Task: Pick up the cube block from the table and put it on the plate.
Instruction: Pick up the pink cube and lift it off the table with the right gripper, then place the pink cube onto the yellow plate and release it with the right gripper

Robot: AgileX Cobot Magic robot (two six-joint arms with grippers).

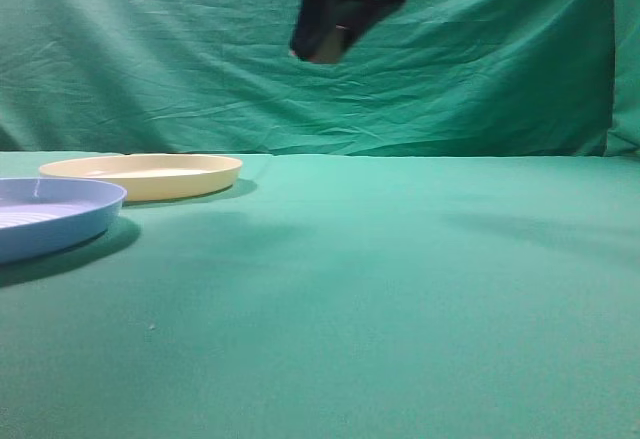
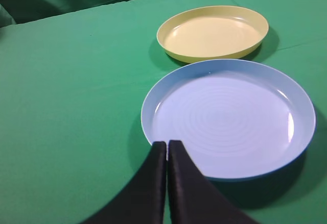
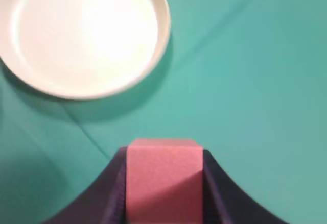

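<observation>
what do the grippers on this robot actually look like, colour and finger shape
Both grippers are black. The left gripper has two smooth, matte fingers that flare wide at the base and curve in to narrow tips. The right gripper shows the same dark, curved finger shape. No markings or cables are visible on either one's fingers.

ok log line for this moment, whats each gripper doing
right gripper: shut on cube block, above table, short of plate | left gripper: shut, empty, above table, short of blue plate
</observation>
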